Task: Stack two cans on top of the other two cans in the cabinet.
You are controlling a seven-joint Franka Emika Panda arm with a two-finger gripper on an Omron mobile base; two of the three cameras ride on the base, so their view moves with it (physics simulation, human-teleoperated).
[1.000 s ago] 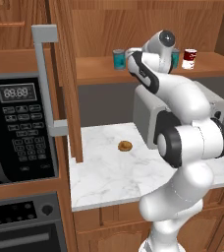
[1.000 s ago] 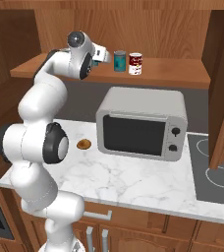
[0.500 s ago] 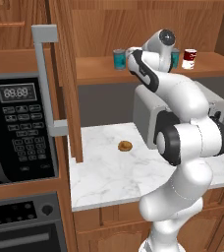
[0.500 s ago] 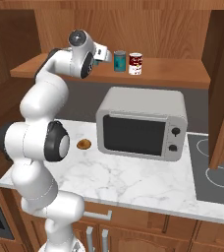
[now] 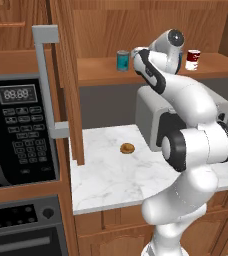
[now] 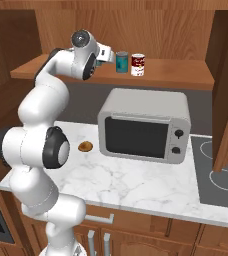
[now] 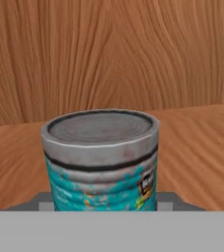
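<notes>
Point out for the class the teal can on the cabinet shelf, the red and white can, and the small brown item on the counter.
teal can (image 6: 121, 62), right base view, middle of its side
red and white can (image 6: 137, 65), right base view, its label
small brown item (image 5: 127, 148), left base view, its top

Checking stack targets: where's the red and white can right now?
The red and white can stands upright on the cabinet shelf, just right of a teal can in the right base view, above the microwave.

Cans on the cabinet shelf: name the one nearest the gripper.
The teal-blue can, standing just beyond the gripper; the red and white can stands farther along the shelf.
</notes>
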